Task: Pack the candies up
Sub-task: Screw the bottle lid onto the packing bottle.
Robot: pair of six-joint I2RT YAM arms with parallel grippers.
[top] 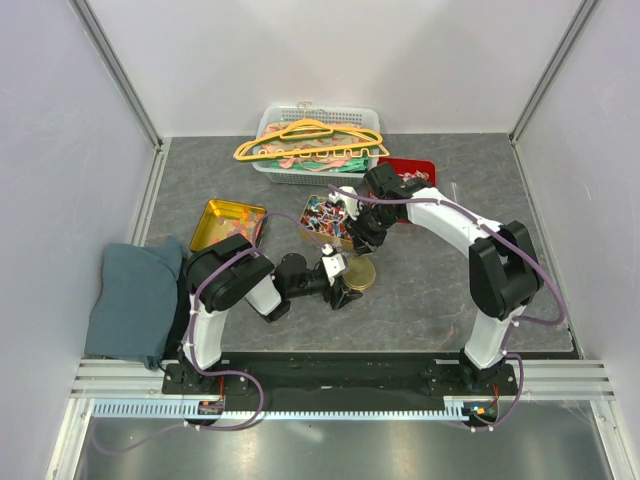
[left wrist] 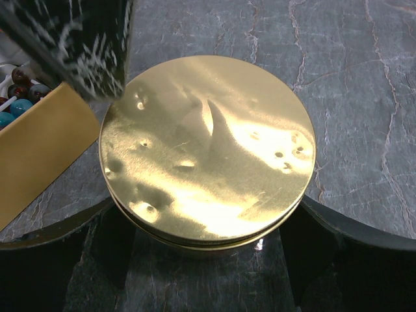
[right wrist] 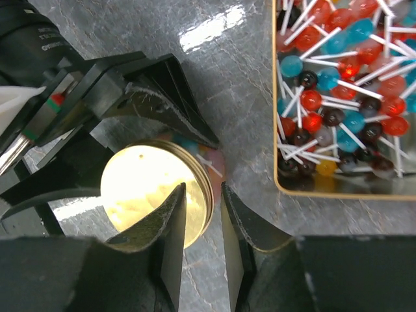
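The candies (right wrist: 338, 84) are small red, blue, dark and orange balls on white sticks, heaped in a rectangular gold tray (top: 325, 220); a few candies (left wrist: 16, 97) also show at the left wrist view's edge. Beside the tray stands a round clear jar (top: 358, 273) with its gold lid (left wrist: 208, 149) on. My left gripper (left wrist: 207, 218) reaches in low, jaws spread wide and pressed on both sides of the jar. My right gripper (right wrist: 203, 186) hovers over the jar's rim (right wrist: 209, 195), its fingers a narrow gap apart and holding nothing.
An open yellow box with orange things in it lies left of the tray. A white basket (top: 270, 170) with hangers and a red box (top: 412, 172) stand at the back. A grey cloth (top: 135, 295) lies at the left edge. Grey walls enclose the table.
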